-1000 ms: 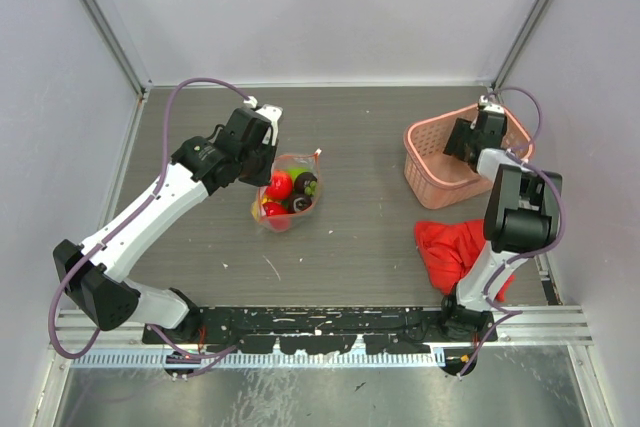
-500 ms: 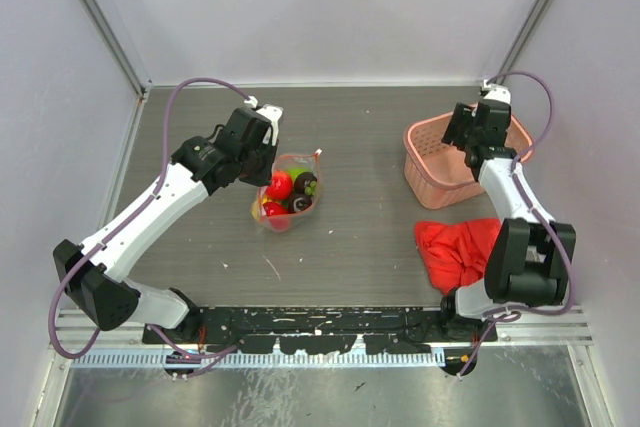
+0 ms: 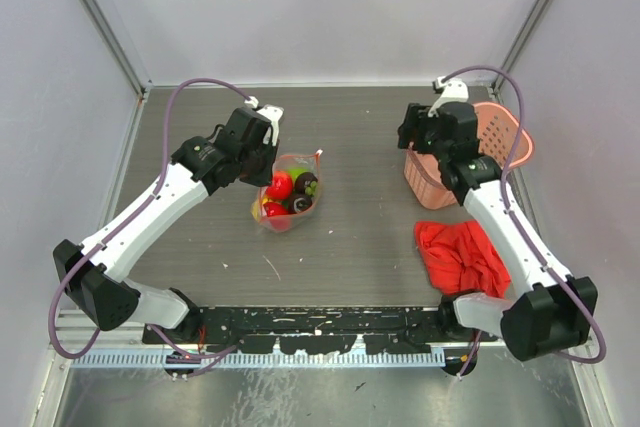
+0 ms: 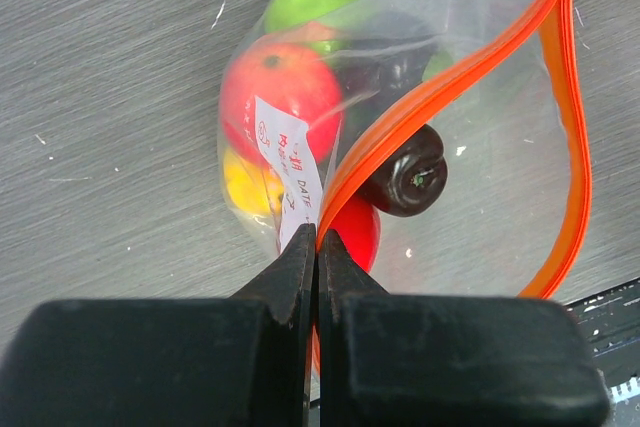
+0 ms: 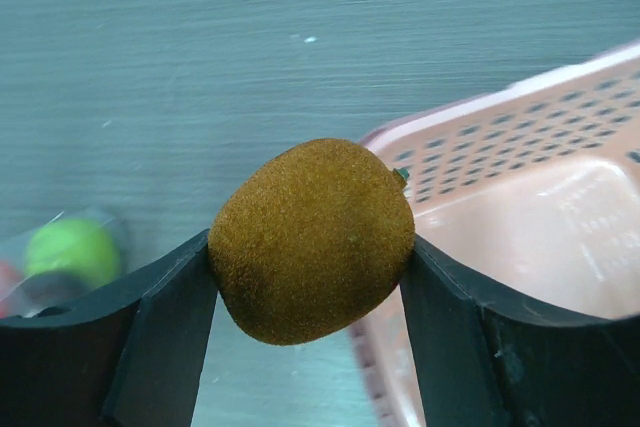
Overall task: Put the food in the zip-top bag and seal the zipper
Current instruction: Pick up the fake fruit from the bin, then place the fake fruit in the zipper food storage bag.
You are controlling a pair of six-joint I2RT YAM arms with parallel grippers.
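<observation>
The left gripper (image 4: pixel 318 247) was pinched shut on the zip-top bag's (image 4: pixel 480 197) orange zipper (image 4: pixel 440 97) — the right gripper (image 5: pixel 308 247) clamped a brown kiwi (image 5: pixel 315 212) near the pink basket (image 5: pixel 520 197).

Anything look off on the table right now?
Nothing spilled or damaged. Only oddity: a crumpled red cloth lies beside the basket, no part of the bagging.

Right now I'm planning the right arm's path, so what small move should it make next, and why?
Probably carry the brown fruit left, toward the zip-top bag. The right gripper is clamped on it at the pink basket's edge. The left gripper pinches the zipper strip, leaving the bag's mouth gaping with other fruits already inside.
</observation>
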